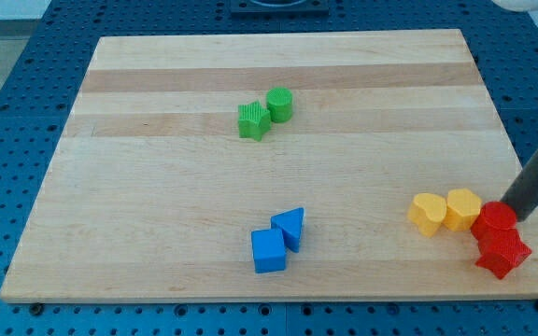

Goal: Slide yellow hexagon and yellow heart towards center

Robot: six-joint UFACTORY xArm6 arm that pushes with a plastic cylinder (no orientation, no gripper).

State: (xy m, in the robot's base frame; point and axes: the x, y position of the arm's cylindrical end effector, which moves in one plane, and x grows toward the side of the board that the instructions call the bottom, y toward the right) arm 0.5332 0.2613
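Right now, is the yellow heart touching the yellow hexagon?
Yes, the yellow heart sits right against the yellow hexagon at the view's lower right, with no board showing between them.

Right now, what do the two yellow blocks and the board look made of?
Yellow heart and yellow hexagon: probably matte plastic, judging by flat, even colour and no glare. Board: pale wood, visible grain in glued strips. My tip sits beside the red blocks.

My dark rod slants down from the view's right edge; my tip (510,217) sits low near the bottom right.
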